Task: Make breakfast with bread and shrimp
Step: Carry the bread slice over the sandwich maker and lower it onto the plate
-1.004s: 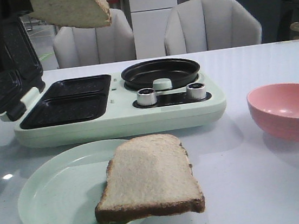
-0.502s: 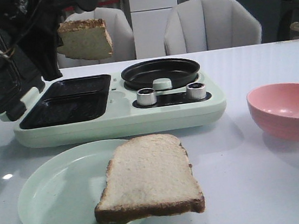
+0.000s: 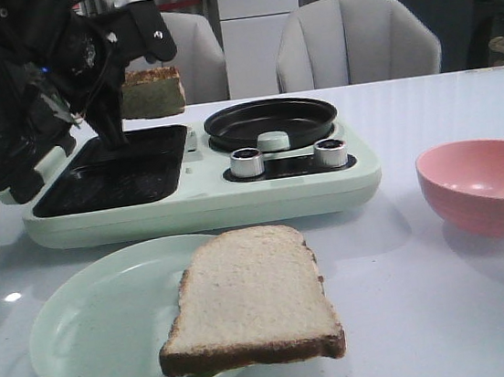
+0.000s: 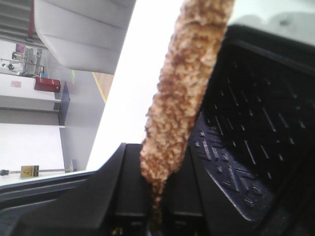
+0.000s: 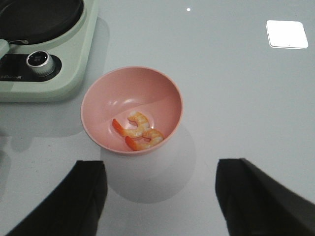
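Note:
My left gripper (image 3: 133, 83) is shut on a slice of bread (image 3: 152, 92) and holds it on edge just above the black grill plate (image 3: 116, 171) of the pale green breakfast maker (image 3: 203, 199). In the left wrist view the bread's crust (image 4: 184, 88) stands pinched between my fingers over the plate (image 4: 256, 132). A second bread slice (image 3: 252, 299) lies on the pale green plate (image 3: 95, 332) in front. Two curled orange shrimp (image 5: 139, 131) lie in the pink bowl (image 5: 132, 110), seen in the right wrist view. My right gripper (image 5: 162, 196) is open above the table just short of the bowl.
The maker's lid (image 3: 4, 118) stands open at the left. A round black pan (image 3: 271, 122) and two knobs (image 3: 247, 162) are on its right half. Grey chairs (image 3: 354, 43) stand behind the table.
My left arm has come down into view, lowering the bread from high above the maker to just above the grill plate.

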Motion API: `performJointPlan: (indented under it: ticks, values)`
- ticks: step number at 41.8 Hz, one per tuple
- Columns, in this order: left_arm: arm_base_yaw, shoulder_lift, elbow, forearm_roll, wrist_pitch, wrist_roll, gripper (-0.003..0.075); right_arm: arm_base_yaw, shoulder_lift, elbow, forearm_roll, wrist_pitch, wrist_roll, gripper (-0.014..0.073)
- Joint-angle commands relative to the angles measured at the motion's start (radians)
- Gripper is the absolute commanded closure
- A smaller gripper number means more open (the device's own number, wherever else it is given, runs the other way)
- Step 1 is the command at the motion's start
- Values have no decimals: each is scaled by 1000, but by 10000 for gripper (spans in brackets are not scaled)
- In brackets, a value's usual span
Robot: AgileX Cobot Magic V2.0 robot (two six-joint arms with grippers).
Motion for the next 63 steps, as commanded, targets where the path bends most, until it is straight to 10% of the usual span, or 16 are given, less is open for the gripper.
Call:
performJointPlan:
  ticks: [1, 8, 22, 49, 55, 63]
  values:
    - [13, -33, -38, 53, 44, -15, 621, -2, 2, -33, -7, -70, -4, 25]
    - [15, -24, -38, 53, 9, -15, 587, -2, 2, -33, -7, -71, -4, 25]
    - [15, -32, 24, 53, 0, -15, 216, -2, 2, -33, -7, -71, -4, 25]
    - [-113, -490, 327, -47, -15, -19, 211, -2, 2, -33, -7, -71, -4, 25]
    - [-204, -618, 342, -337, 46, 0, 211, -2, 2, -33, -7, -71, -4, 25]
    - [-259, -768, 342, -1038, 207, 381, 211, -2, 2, -33, -7, -71, -4, 25]
